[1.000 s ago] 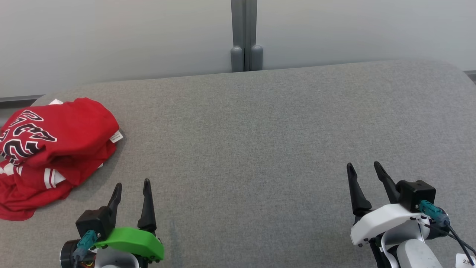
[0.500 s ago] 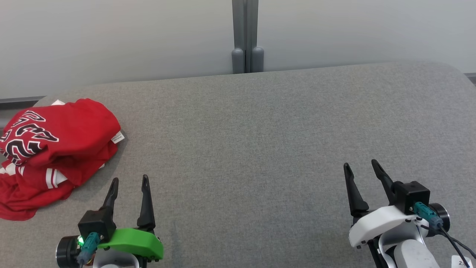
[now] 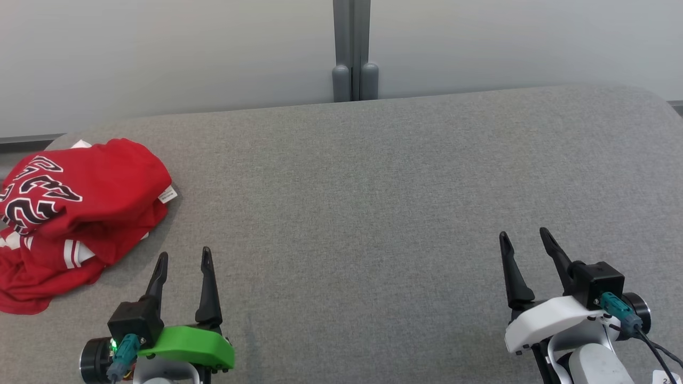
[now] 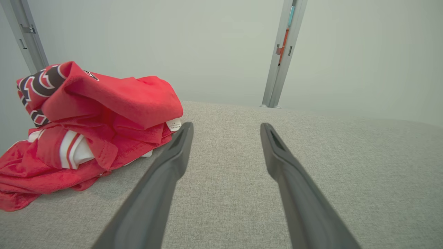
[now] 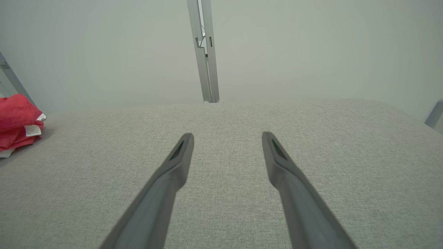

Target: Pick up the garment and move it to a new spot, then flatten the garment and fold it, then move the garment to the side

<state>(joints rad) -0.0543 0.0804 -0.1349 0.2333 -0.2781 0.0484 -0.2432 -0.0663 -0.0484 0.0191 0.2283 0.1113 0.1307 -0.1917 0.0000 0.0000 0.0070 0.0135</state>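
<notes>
**End effectors both spread and empty; pick-up not yet begun**

Left end effector (image 3: 184, 252), two long dark fingers on a green mount: near left, fingers spread, nothing between them. Right end effector (image 3: 523, 232), same dark fingers on a white mount: near right, likewise spread and empty. Both sit low over the grey fabric-covered tabletop (image 3: 373, 186), fingers pointing away from the robot.

Farther out, on the left: crumpled red garment with black-and-white lettering and white stripe trim (image 3: 90, 186), heaped in loose folds at the tabletop's left edge, part of it cut off by the head view. Small white label (image 3: 167, 195) pokes out on its right side. From the left wrist, the garment (image 4: 114, 100) lies ahead and left of the fingers, near but untouched. From the right wrist it is a red scrap (image 5: 14, 117) well off to the left.

Beyond: pale wall with a grey metal post (image 3: 351, 48).

Judgement: first step in hand, the pick-up. Next move probably falls to the left arm: reach forward and left, settle over a raised fold, pinch it. The right arm is well apart from the cloth.
</notes>
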